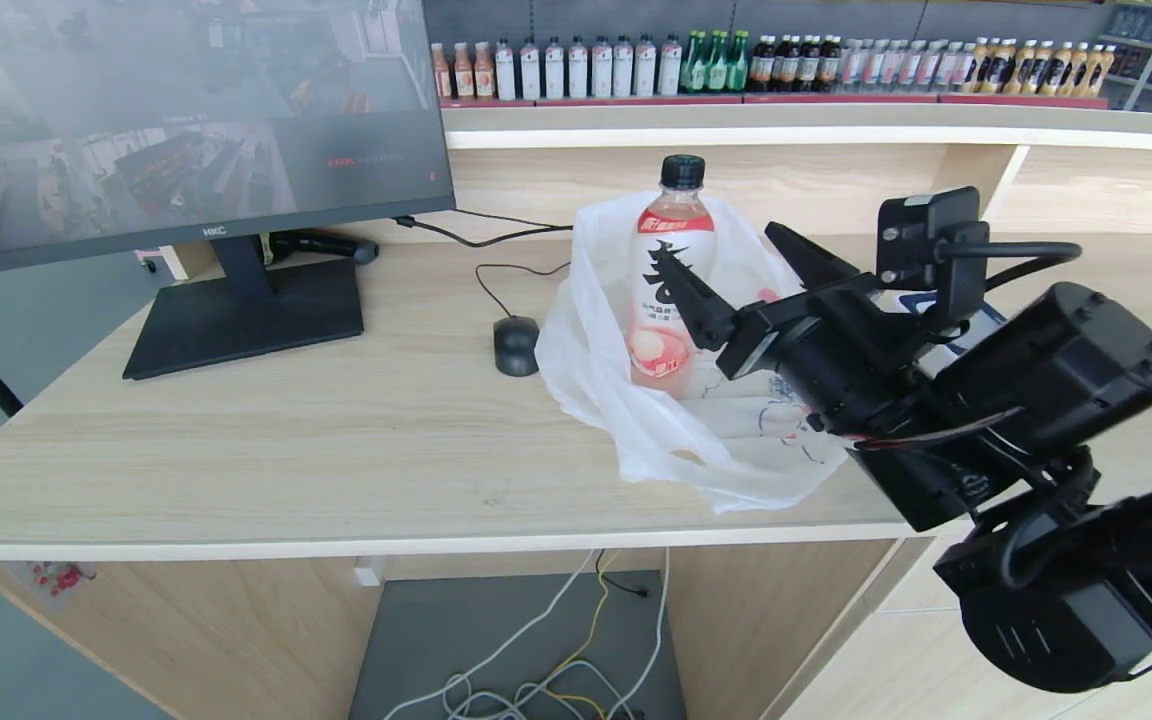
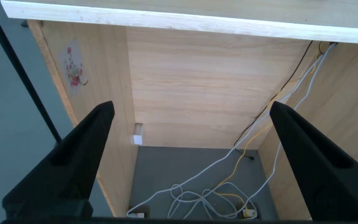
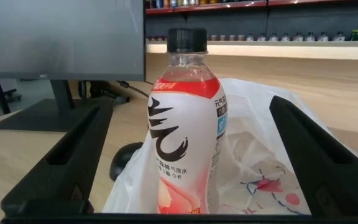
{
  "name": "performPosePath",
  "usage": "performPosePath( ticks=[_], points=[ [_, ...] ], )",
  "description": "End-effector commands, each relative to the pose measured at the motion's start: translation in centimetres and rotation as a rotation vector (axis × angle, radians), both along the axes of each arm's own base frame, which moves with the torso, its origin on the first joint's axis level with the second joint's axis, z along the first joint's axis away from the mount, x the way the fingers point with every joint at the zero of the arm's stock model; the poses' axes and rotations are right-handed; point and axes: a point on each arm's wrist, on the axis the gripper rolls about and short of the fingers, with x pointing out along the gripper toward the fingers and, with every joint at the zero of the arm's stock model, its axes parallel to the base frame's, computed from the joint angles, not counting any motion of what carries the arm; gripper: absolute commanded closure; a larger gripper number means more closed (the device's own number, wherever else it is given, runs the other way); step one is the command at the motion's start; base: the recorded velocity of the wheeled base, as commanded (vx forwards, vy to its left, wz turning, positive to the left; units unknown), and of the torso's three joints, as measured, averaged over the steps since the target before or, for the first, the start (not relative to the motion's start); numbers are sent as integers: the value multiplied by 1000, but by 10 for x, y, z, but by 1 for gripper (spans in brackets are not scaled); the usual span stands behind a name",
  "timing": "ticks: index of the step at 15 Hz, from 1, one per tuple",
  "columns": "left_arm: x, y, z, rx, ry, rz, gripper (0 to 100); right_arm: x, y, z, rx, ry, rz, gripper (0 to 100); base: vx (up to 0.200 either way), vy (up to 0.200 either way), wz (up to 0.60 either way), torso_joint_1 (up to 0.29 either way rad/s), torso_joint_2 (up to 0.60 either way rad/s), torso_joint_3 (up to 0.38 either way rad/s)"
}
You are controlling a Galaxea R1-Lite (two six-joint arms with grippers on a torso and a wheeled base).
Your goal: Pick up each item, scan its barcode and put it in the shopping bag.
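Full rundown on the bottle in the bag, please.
The bottle is clear plastic with a black screw cap, pinkish drink inside and a white-and-red wrap label. It stands upright inside the open white shopping bag on the wooden counter. The open right end effector flanks it, with no visible contact.

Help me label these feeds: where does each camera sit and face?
Head view: on the head, forward and down at the counter, bottle and shopping bag; open right gripper shows.
Left wrist view: low before the counter, facing cables underneath; open left gripper shows.
Right wrist view: above the counter, facing the bottle; right gripper frames it.
Shared: head and right wrist views show bottle, shopping bag, monitor.
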Motion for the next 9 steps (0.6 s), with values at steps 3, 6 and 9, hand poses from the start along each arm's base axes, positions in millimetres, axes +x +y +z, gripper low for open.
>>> performPosePath(
  ticks=[3, 6, 9],
  points=[
    [0, 0, 0, 1, -1, 1, 0, -38, -17, 23, 30, -54, 27, 0, 0, 0, 0, 0, 0, 0],
    [0, 0, 0, 1, -1, 1, 0, -48, -24, 26, 42, -66, 29, 0, 0, 0, 0, 0, 0, 0],
    [0, 0, 0, 1, -1, -1, 0, -51, -27, 26, 45, -66, 29, 0, 0, 0, 0, 0, 0, 0]
  ],
)
